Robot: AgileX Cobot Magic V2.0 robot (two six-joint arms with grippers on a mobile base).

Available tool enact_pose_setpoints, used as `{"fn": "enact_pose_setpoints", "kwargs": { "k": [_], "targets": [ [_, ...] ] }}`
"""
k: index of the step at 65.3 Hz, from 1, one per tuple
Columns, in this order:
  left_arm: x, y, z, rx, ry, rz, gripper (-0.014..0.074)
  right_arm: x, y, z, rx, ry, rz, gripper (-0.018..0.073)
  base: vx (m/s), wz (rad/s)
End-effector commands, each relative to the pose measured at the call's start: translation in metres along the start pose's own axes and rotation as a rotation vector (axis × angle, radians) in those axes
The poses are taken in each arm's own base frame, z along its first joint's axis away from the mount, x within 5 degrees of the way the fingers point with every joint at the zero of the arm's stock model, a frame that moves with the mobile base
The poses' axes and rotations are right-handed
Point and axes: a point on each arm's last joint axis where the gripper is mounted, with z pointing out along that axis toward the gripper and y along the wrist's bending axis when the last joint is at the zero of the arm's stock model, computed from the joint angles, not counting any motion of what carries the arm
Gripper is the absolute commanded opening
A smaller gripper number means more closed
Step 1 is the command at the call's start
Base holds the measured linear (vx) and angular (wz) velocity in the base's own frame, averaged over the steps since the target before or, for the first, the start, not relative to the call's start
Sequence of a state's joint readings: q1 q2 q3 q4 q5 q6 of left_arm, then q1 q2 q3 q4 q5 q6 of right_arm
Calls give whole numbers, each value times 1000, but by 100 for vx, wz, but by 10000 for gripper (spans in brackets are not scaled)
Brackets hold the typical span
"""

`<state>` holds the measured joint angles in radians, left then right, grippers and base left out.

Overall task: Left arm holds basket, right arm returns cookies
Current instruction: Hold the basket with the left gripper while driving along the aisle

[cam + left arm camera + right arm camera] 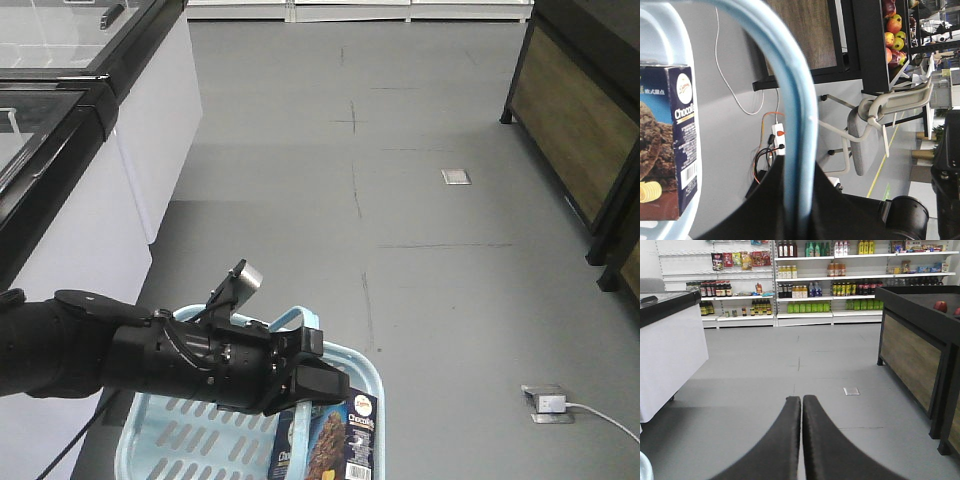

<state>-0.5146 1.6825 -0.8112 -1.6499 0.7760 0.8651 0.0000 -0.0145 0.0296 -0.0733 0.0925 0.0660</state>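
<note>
The light blue basket [190, 432] is held by its handle [790, 100], which the jaws of the bulky left arm [150, 352] pinch. The navy cookies carton [338, 440] stands inside it by the right wall. The right gripper [801, 399] faces the store shelves [810, 285] with its jaws pressed together

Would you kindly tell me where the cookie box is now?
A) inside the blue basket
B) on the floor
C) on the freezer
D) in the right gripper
A: the cookie box stands inside the basket; the right gripper is shut and empty.
</note>
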Motion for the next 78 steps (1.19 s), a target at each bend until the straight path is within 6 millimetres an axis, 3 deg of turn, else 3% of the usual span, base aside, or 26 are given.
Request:
{"fn": "enact_pose_setpoints", "kwargs": {
  "k": [1, 78],
  "targets": [
    [-3, -27, -9, 114, -18, 23, -7, -7, 0, -1, 2, -84, -6, -8, 0, 0],
    [-3, -27, -9, 114, -17, 23, -7, -7, 0, -1, 2, -84, -6, -8, 5, 0]
  ]
}}
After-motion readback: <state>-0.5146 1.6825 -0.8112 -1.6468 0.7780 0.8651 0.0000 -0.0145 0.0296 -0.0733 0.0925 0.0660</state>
